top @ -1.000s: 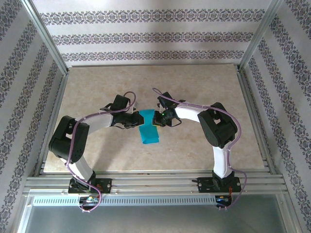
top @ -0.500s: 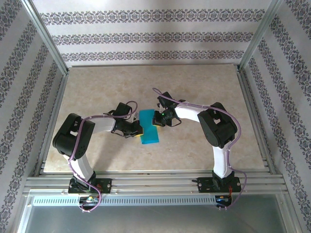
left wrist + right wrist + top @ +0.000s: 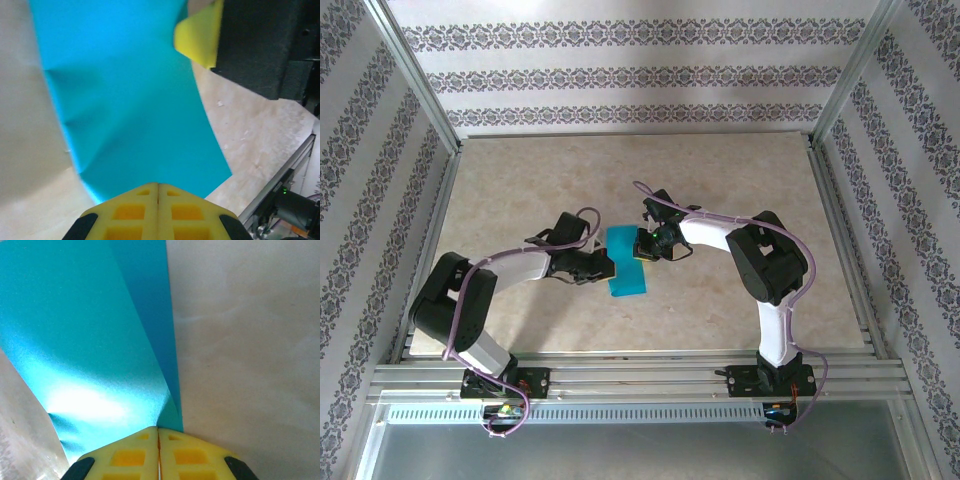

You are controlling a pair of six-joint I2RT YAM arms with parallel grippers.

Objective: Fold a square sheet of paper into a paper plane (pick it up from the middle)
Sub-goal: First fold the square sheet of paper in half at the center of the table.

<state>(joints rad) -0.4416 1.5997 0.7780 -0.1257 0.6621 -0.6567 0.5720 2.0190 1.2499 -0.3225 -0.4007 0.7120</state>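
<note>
**Pinched from one side**

Finds the paper (image 3: pixel 626 270) over mid-worktop (image 3: pixel 740 190), folded narrow, long axis running near to far. Has the closed left claw (image 3: pixel 611 268) over its left edge and grips its far right edge in the closed right claw (image 3: pixel 638 247). Equally close on either side.

Left arm (image 3: pixel 510 266): I rise from my base at the lower left of the top view, elbow bent, forearm reaching right toward frame centre. My left gripper (image 3: pixel 609 268) lies low, fingers pressed together, over the left edge of the sheet of paper (image 3: pixel 626 277). Right arm (image 3: pixel 770 262): I arch up from the lower right, forearm pointing left. My right gripper (image 3: pixel 637 249) is likewise closed, pinching the sheet's right edge. The two grippers face each other, near but apart.
</note>
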